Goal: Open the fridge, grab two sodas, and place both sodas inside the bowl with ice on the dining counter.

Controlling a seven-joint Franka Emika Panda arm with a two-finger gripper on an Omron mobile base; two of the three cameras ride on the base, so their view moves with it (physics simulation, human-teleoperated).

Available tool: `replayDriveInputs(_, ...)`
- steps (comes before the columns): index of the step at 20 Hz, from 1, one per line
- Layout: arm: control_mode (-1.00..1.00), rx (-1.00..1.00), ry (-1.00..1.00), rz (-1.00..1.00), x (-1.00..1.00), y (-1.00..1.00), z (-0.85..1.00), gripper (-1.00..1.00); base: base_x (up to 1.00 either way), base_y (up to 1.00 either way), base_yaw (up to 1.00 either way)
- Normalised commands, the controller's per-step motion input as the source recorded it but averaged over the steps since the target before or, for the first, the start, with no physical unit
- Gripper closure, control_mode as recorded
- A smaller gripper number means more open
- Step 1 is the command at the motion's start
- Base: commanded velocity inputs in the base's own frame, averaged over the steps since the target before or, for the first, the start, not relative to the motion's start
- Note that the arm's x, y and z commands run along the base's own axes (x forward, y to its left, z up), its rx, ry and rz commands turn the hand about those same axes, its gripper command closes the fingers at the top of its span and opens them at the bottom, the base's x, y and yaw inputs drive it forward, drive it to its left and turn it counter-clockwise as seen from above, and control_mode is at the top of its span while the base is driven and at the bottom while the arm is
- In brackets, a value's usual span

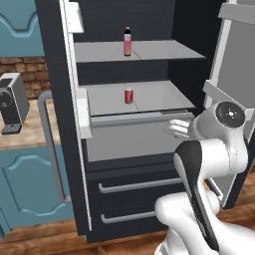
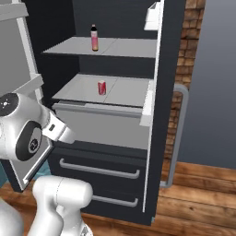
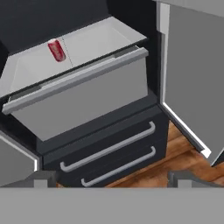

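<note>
Fridge doors stand open; the pink bottle sits on the upper shelf, the red can (upright) on the lower one. The gripper hangs before the drawers, fingers spread, holding nothing.

Fridge doors open. Bottle upright on upper shelf; can on lower shelf. Two drawers shut below.

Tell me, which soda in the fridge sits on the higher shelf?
The slim pink-red bottle with the dark cap. It stands on the upper grey shelf of the open fridge. The short red can stands one shelf lower.
</note>
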Motion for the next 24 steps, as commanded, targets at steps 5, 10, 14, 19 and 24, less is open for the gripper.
replayDriveInputs(5, -1.0, -0.12, 0.0, 0.05, 0.0, -0.14, -0.41, -1.0, 0.0, 0.0, 0.0)
replayDriveInputs(10, -1.0, -0.02, 0.0, 0.09, 0.0, 0.0, -0.18, -1.0, 0.0, 0.0, 0.0)
replayDriveInputs(14, -1.0, 0.0, 0.0, 0.01, 0.02, 0.0, 0.0, -1.0, 0.0, 0.0, 0.0)
replayDriveInputs(19, 1.0, 0.0, 0.02, 0.02, 0.18, 0.07, -0.01, -1.0, 0.4, 0.12, 0.05)
replayDriveInputs(24, 1.0, 0.0, 0.0, 0.0, 0.0, 0.0, 0.0, -1.0, 0.79, 0.06, 0.11)
